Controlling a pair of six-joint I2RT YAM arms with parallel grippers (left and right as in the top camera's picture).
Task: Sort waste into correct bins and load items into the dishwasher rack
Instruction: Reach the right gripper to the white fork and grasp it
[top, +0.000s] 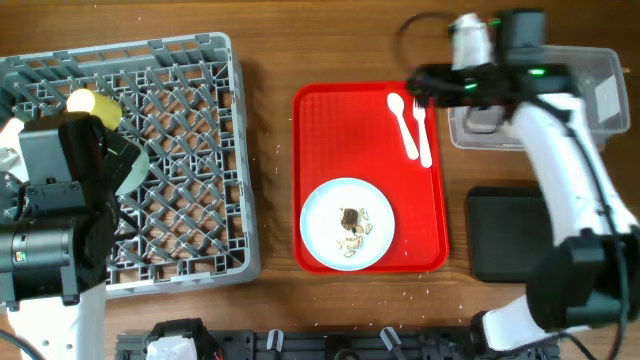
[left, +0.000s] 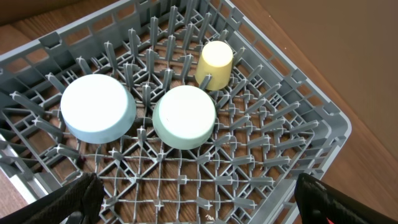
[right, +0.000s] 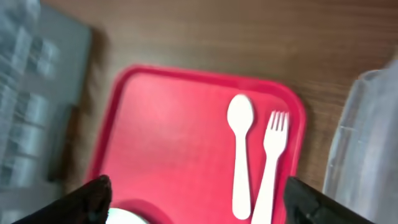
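Two bowls (left: 98, 107) are shown upside down in the rack (left: 261, 162), beside the cup (left: 214, 62), in full only by the left wrist view; overhead they are partly hidden by the arm (top: 60, 220). The fork (right: 268, 163) and spoon (right: 241, 152) are blurred on the red tray (right: 168, 124); scraps (top: 351, 222) are seen on the plate (top: 325, 215). The left gripper (left: 199, 205) and right gripper (right: 202, 202) are held open, empty. The table (top: 270, 40) is wooden.

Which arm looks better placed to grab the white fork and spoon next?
Probably the right. The right gripper hangs open near the fork and spoon on the red tray; the left gripper is far off, over the grey rack.
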